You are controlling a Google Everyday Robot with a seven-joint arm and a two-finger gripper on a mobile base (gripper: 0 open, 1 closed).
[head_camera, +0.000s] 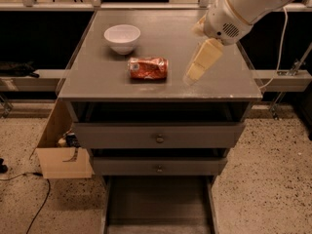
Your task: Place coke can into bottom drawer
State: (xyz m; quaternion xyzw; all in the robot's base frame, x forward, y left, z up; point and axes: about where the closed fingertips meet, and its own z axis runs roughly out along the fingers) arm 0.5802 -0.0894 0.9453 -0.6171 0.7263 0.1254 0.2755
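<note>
The coke can point(148, 68) lies on its side on the grey cabinet top point(161, 43), near the middle front. My gripper point(194, 75) hangs from the white arm at the upper right, its cream fingers pointing down just right of the can and apart from it. It holds nothing. The bottom drawer point(158, 204) is pulled out at the foot of the cabinet, and its flat grey floor holds nothing.
A white bowl point(122, 37) stands on the top behind and left of the can. Two upper drawers with round knobs point(159, 138) are closed. A cardboard box point(61, 152) and a cable lie on the floor at the left.
</note>
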